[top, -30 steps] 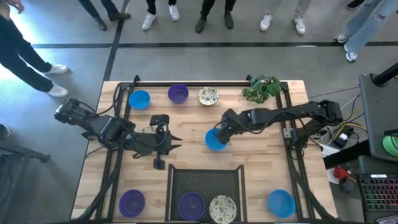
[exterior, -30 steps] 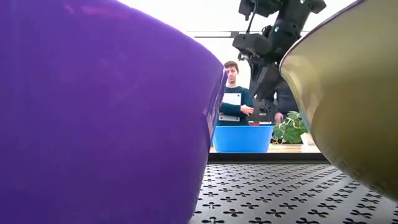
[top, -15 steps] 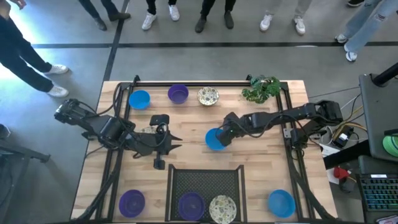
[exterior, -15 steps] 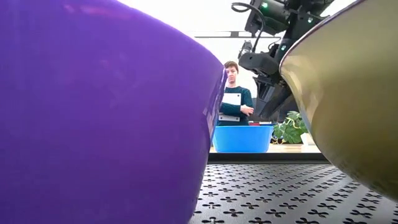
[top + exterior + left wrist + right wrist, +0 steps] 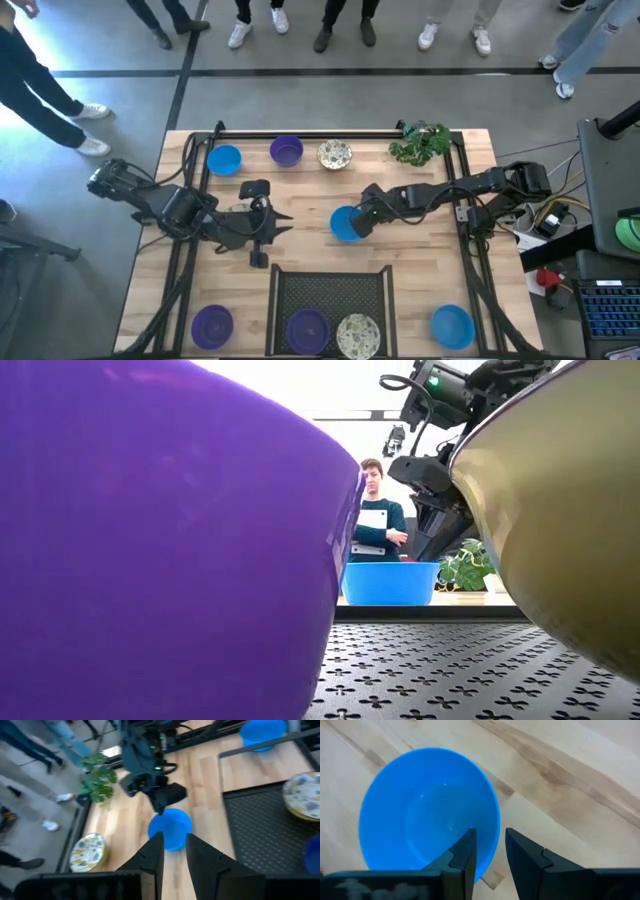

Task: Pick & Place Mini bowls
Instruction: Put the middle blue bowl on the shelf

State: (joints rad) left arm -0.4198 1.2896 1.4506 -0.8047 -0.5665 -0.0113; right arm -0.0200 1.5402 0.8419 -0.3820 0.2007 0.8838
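The right gripper (image 5: 358, 226) has lowered at the blue bowl (image 5: 345, 224) mid-table, its narrowly parted fingers (image 5: 465, 857) apparently straddling the rim without visibly clamping, while the left gripper (image 5: 283, 226) waits nearby, jaws slightly apart, empty.

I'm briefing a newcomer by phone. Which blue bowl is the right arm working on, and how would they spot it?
Start at the black mesh tray at the table's near edge. Just beyond its far rim, mid-table, sits a blue bowl alone on bare wood, with the right gripper over its rim. The other blue bowls stand at the table's edges, in rows with other bowls, with no arm near.
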